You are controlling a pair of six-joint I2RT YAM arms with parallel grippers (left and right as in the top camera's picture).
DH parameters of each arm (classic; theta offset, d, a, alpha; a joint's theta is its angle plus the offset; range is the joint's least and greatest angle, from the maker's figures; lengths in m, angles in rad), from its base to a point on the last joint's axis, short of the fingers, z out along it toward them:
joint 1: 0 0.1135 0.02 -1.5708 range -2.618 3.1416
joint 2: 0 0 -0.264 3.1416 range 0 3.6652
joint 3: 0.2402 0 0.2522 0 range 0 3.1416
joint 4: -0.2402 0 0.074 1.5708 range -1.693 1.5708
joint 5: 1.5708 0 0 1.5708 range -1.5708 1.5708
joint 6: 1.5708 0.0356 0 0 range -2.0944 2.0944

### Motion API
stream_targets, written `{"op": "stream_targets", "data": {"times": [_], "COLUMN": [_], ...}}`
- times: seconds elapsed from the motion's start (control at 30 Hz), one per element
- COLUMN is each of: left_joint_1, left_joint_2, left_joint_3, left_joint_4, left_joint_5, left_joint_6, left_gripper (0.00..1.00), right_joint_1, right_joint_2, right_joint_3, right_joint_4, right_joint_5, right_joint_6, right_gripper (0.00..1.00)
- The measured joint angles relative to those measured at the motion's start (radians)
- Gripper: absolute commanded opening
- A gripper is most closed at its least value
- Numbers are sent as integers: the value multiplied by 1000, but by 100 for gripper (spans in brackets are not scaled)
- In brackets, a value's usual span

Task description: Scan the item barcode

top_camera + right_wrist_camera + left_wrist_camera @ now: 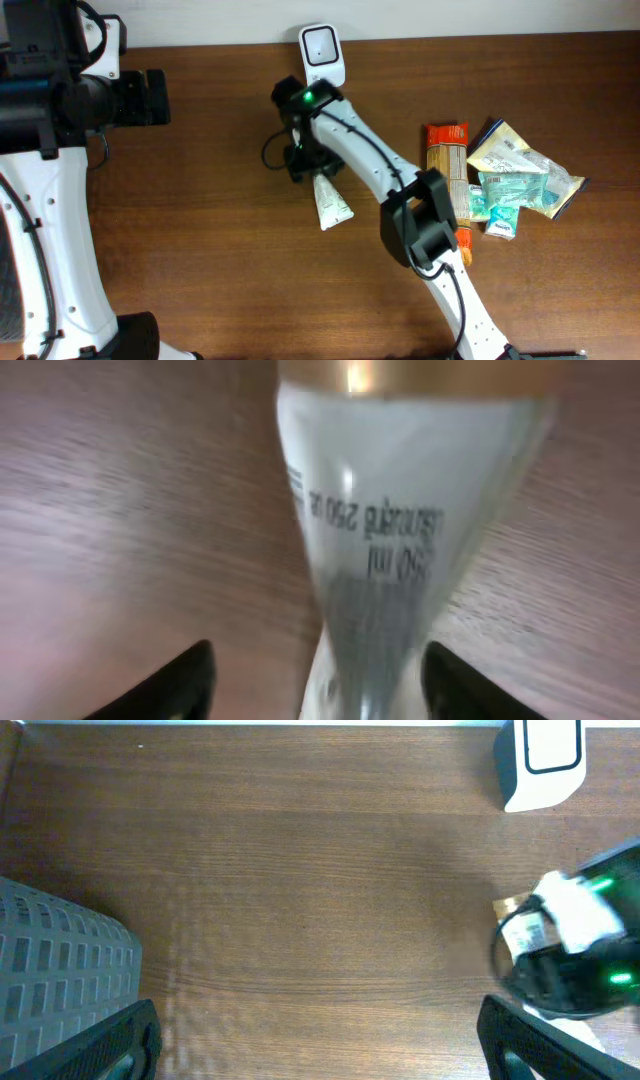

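Observation:
A white tube (331,201) with a gold cap lies on the wooden table just below the white barcode scanner (322,54). My right gripper (305,160) is over the tube's upper end. In the right wrist view the tube (400,530) runs between the two black fingertips (190,682), with a gap on each side; the right gripper (320,685) is open around it. My left gripper (150,97) hovers far left, open and empty. From the left wrist, its gripper (320,1060) spans bare table, and the scanner (540,760) sits at the top right.
A pile of other items lies at the right: a long pasta pack (448,170) and several packets (520,175). A grey mesh object (60,960) shows at the left of the left wrist view. The right arm's wrist (580,950) glows green.

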Motion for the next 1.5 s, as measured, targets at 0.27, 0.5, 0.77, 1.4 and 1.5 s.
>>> {"op": "stream_targets", "data": {"times": [0.27, 0.5, 0.77, 1.4, 1.5], "left_joint_1": [0, 0, 0, 0, 0], "left_joint_2": [0, 0, 0, 0, 0], "left_joint_3": [0, 0, 0, 0, 0], "left_joint_4": [0, 0, 0, 0, 0], "left_joint_5": [0, 0, 0, 0, 0], "left_joint_6": [0, 0, 0, 0, 0], "left_gripper": [99, 99, 99, 99, 99], "right_joint_1": [-223, -243, -237, -235, -240], "right_joint_2": [-39, -39, -39, -113, -276], "right_joint_3": [67, -149, -291, -307, -307], "right_joint_4": [-148, -122, 32, 105, 104], "right_joint_5": [-179, -439, -486, -463, -454], "right_joint_6": [-215, -444, -504, -446, -446], "right_gripper": [89, 79, 59, 4, 4]}}
